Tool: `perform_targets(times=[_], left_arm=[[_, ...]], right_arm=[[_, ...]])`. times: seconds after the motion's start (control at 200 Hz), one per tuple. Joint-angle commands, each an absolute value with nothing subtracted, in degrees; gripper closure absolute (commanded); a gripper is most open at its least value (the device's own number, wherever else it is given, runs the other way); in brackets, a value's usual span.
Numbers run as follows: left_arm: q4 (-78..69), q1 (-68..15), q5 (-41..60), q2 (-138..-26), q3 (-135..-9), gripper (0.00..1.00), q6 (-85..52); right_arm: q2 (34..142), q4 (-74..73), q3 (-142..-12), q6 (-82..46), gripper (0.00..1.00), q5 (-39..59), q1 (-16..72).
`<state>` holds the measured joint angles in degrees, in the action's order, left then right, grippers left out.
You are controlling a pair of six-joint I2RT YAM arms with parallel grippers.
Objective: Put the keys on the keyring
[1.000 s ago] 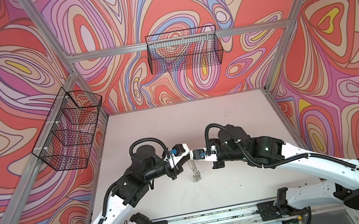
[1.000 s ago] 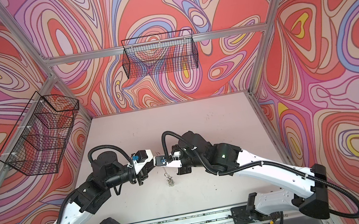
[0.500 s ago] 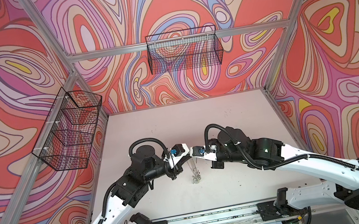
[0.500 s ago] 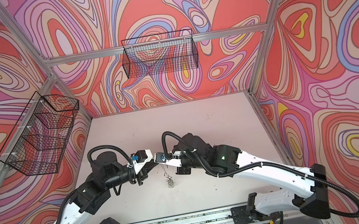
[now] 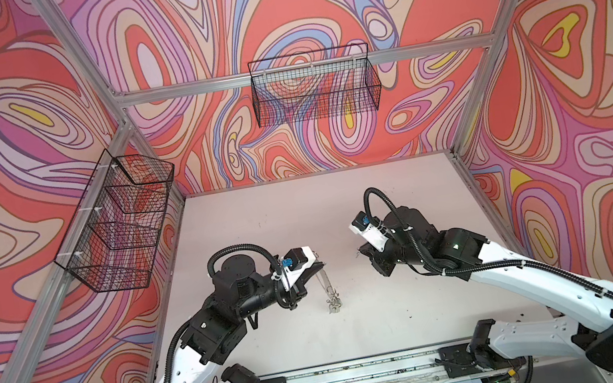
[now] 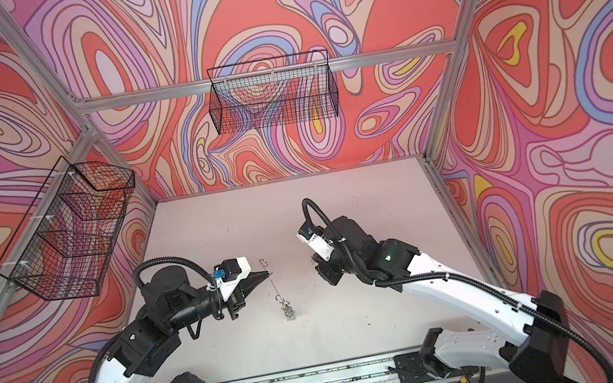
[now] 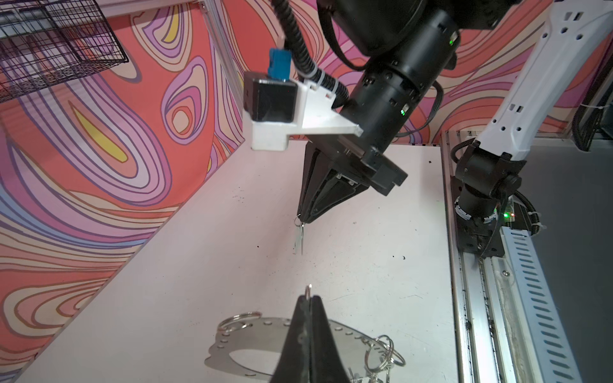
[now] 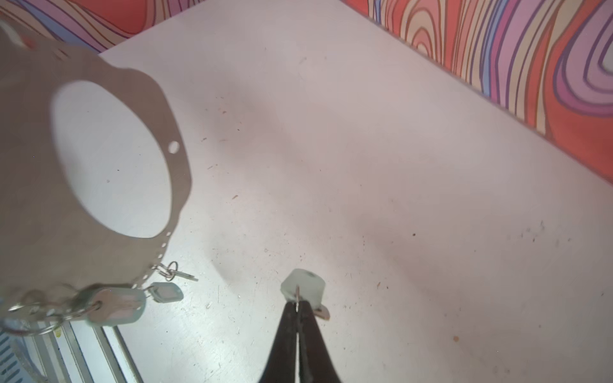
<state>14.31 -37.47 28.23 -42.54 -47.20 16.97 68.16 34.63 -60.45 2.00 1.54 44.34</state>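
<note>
the left gripper (image 7: 309, 298) is pinched shut on a loop (image 7: 309, 287) at the rim of the keyring (image 7: 252, 335), so it hangs free over the worktop (image 7: 232, 265) with a few keys (image 8: 116, 306) dangling low. the right gripper (image 8: 297, 306), clamped on one tagged key (image 8: 303, 285), hovers well apart.

The far half of the tabletop (image 5: 299, 210) lay bare, with open passage there. Below the left gripper (image 5: 321, 267) hung the keyring (image 5: 327, 284) with keys (image 5: 334, 306) bunched at its lower end. The back wire basket (image 5: 314, 85) and left wire basket (image 5: 120, 223) sat high on the walls, above working level, and the front rail (image 5: 368, 372) closed the near edge.
</note>
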Motion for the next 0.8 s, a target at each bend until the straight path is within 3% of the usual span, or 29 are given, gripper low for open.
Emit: perform_targets(times=[0.0,0.471,0.791], left_arm=[[12.0,-37.6,24.9,-40.9,-47.8,1.00,15.5],[12.0,-37.6,24.1,-37.5,-47.6,1.00,14.3],[12.1,-37.6,24.4,-36.7,-47.3,1.00,14.2]], right_arm=[[72.5,36.8,-60.5,-2.8,1.00,4.5,43.0],[97.1,29.7,-70.8,-3.3,1.00,0.6,35.2],[98.0,29.8,-63.8,-8.6,1.00,2.6,35.2]])
